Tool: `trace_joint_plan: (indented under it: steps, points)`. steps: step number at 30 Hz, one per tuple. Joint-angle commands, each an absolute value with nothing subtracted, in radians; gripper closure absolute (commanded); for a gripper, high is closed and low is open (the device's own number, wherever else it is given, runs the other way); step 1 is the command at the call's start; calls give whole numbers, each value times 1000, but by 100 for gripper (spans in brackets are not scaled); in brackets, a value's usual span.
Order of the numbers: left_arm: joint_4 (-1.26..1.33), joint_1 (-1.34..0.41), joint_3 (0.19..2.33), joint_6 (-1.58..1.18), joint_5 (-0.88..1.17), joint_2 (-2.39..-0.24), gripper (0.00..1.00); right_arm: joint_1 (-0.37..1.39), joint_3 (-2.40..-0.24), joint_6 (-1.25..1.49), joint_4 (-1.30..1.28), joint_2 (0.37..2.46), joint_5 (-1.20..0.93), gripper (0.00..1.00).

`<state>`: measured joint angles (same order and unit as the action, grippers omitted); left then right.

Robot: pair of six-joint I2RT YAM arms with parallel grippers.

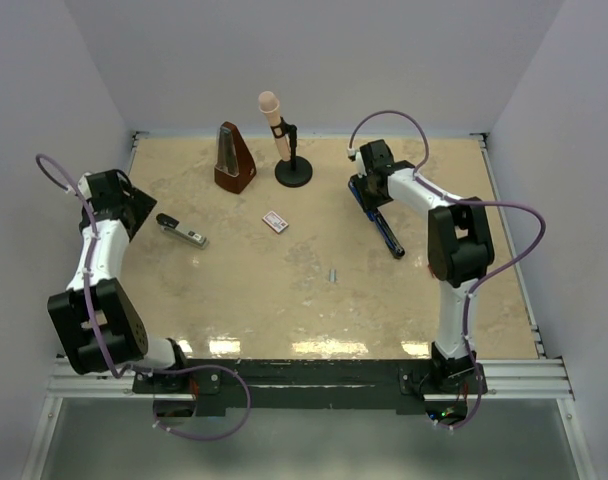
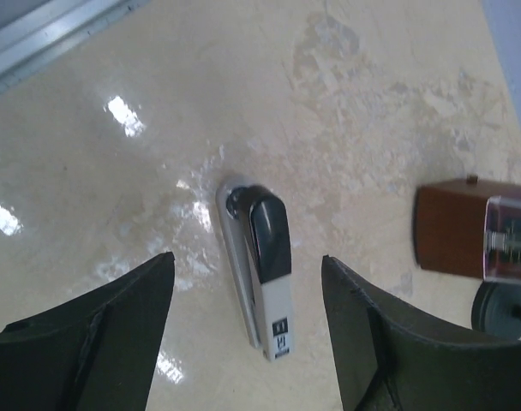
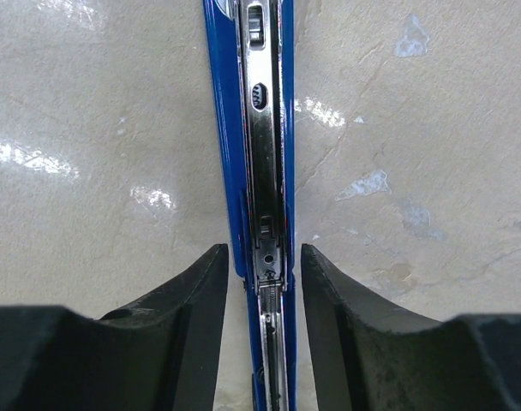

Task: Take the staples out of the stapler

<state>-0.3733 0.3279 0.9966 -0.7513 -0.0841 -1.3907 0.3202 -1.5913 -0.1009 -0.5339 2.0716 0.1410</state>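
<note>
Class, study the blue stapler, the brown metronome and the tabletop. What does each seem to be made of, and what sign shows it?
The blue stapler: glossy blue shell, painted metal or hard plastic; its centre rail shines mirror-bright, likely steel. The metronome: reddish-brown case with smooth sheen, wood or wood-look plastic. The table: mottled beige, polished stone or laminate, since lamps reflect in it.

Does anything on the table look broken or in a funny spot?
Yes. The long blue-and-black stapler lies opened out, its silvery metal rail bare on top. A tiny silvery-grey staple strip lies by itself on the beige table, apart from the stapler. Nothing looks broken.
</note>
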Motion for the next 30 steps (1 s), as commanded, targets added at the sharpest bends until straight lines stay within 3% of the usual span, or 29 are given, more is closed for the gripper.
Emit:
trace_joint_plan:
  steps: [1, 7, 16, 30]
  points:
    - [-339, 390, 1106, -776, -137, -1507, 27, 322, -1615, -69, -520, 1961, 127, 56]
    - [-397, 388, 1262, -738, -78, -1712, 27, 336, -1574, -57, -489, 1836, 170, 47]
    - [-354, 385, 1275, -741, 74, -1862, 32, 371, -1519, -49, -405, 1704, 74, 41]
    - [-262, 333, 1129, -735, 308, -1852, 40, 550, -1485, -66, -347, 1686, 2, 40]
